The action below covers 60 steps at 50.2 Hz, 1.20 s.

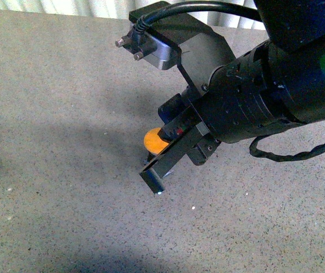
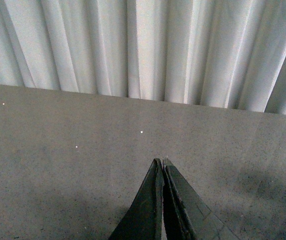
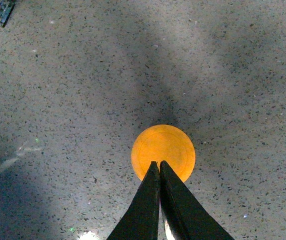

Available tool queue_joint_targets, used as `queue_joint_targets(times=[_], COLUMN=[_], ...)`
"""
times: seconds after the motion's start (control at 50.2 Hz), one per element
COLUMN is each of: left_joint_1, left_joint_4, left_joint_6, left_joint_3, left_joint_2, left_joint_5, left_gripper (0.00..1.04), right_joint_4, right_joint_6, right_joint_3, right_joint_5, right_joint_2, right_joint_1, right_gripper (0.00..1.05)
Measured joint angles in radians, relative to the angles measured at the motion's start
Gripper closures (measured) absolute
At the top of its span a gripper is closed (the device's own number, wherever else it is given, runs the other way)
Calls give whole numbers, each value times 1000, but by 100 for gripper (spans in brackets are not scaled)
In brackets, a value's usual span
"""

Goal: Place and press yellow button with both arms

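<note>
Right wrist view: my right gripper (image 3: 159,165), closed, sits over the rim of the yellow button (image 3: 165,144) — left gripper (image 2: 162,163), closed too, farther off.

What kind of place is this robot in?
Probably a robot test bench in a lab or workshop, not a home. There is a bare speckled grey tabletop, a plain white pleated curtain behind it, and a yellow button at the tips of the right end effector.
</note>
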State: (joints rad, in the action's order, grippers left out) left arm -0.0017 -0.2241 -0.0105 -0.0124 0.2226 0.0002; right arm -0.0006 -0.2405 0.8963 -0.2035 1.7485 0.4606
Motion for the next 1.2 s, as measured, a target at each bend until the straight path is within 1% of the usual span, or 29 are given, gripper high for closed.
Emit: queue_joint_targets(times=[0.239,0.279,0.319,0.359,0.518,0.697,0.817,0.917,0.996,1.116,1.156,1.196], left_joint_1=[0,0,0,0,1,1,1,1,1,1,1,1], left_joint_4=[46,92,188,215,224,224,224,224,224,224,224,224], left_joint_6=[0,0,0,0,0,0,0,0,0,0,0,0], left_joint_3=[0,0,0,0,0,0,0,0,0,0,0,0], left_joint_2=[-45,-83,-152,-188,-205,-206,-206,-206,-206,-206,-206,-206], left_joint_5=[0,0,0,0,0,0,0,0,0,0,0,0], left_gripper=[103,103,103,103,103,103,103,103,103,103,103,103], right_joint_4=[-9,-17,-21,-25,-24,-12,-19,-8,8,47,62,68], right_joint_6=[17,19,24,35,47,74,105,159,207,257,264,275], right_joint_3=[20,24,29,35,37,27,26,26,32,29,9,-26], right_joint_5=[4,7,4,2,0,-32,-51,-98,-131,-123,-103,-87], right_joint_2=[31,42,54,59,72,67,46,-4,-95,-268,-328,-390], right_joint_1=[2,2,1,1,-2,-13,-35,-70,-108,-158,-171,-185], right_gripper=[103,103,103,103,103,103,103,103,103,103,96,86])
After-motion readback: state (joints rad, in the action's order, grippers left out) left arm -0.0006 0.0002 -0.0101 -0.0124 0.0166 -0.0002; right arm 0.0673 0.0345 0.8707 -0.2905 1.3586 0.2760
